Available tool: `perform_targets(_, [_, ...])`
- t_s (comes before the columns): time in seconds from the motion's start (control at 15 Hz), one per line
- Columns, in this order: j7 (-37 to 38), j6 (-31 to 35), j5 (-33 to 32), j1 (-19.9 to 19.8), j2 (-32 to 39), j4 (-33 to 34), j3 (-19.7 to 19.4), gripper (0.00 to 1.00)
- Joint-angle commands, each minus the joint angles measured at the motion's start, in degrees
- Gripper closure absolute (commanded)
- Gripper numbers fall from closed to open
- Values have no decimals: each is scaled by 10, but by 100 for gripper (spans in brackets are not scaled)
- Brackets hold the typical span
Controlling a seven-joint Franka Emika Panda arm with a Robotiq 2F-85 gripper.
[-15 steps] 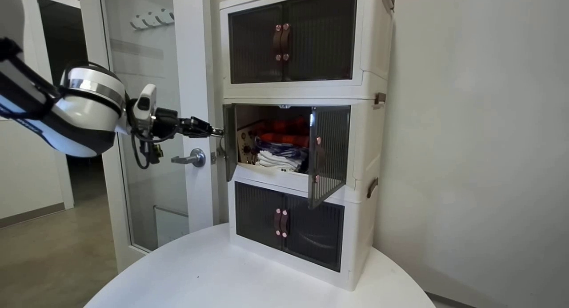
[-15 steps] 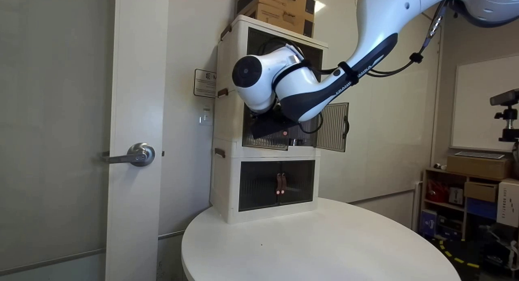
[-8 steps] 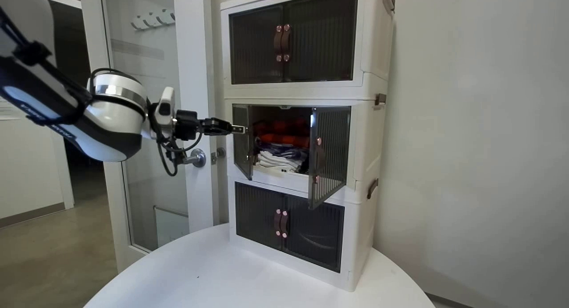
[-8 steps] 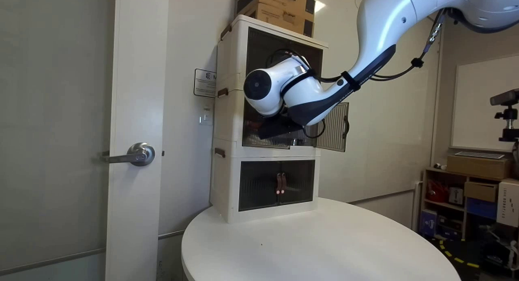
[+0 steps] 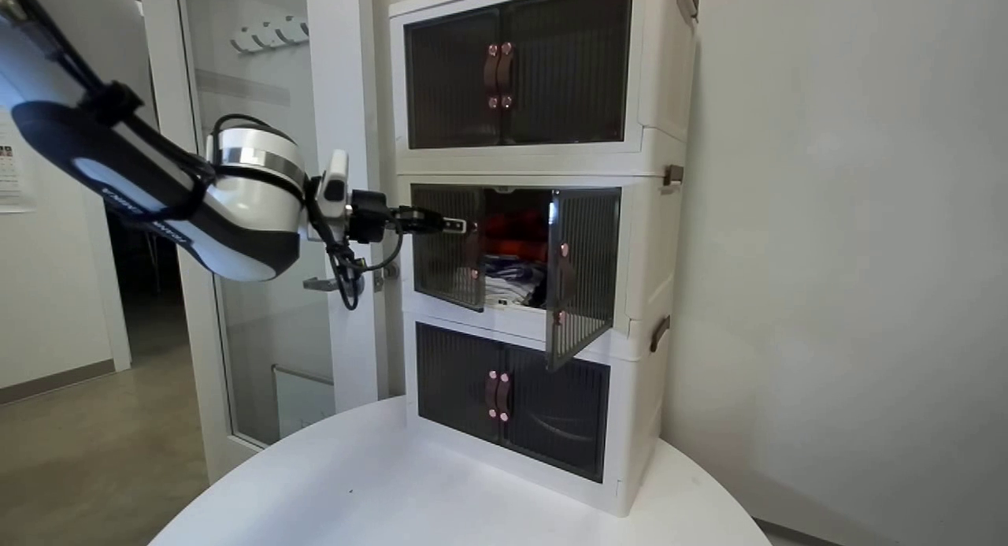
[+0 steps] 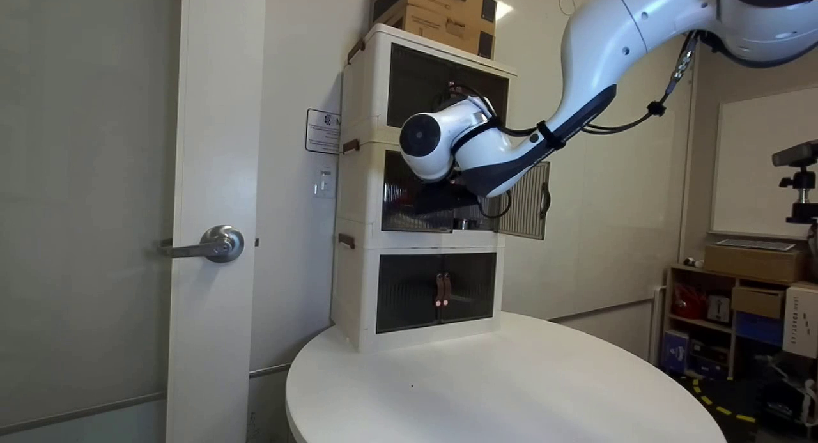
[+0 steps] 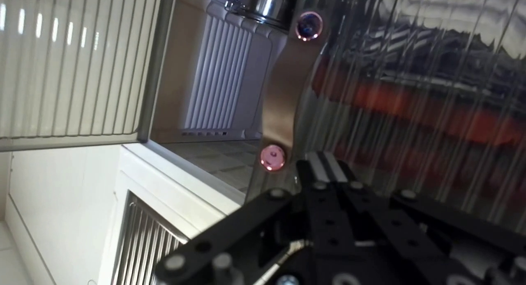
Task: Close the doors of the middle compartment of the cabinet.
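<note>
We see the three-tier cream cabinet at the far side of a round white surface, its middle compartment unclosed and both of its smoke-tinted, ribbed doors off the frame. The left door stands partly open, while the right door is swung out much wider; we find both ajar in both exterior views. The Franka arm reaches in from the left in an exterior view, and its gripper is in front of the left door, beside the upper end of that door's brown strap handle. In the wrist view we find the fingers pressed together, their tips by the ribbed panel just beside a copper-coloured rivet of the handle — whether they touch the panel, we cannot tell. Behind the left door and in the gap we make out folded clothes in white, dark blue and red, and a shiny metal item that we cannot identify. The top compartment's doors and the bottom compartment's doors are closed. Cardboard boxes rest on top of the cabinet — and left of it we see a glazed door with a lever handle
</note>
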Motion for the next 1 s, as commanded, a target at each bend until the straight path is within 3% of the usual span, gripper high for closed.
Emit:
perform_targets(0.0, [6,44,-19,-6,36,57,-4,100])
perform_targets(0.53, [5,92,-62,12,103,141,-8,100])
perform_targets(0.93, [2,99,-44,2,85,113,-4,100])
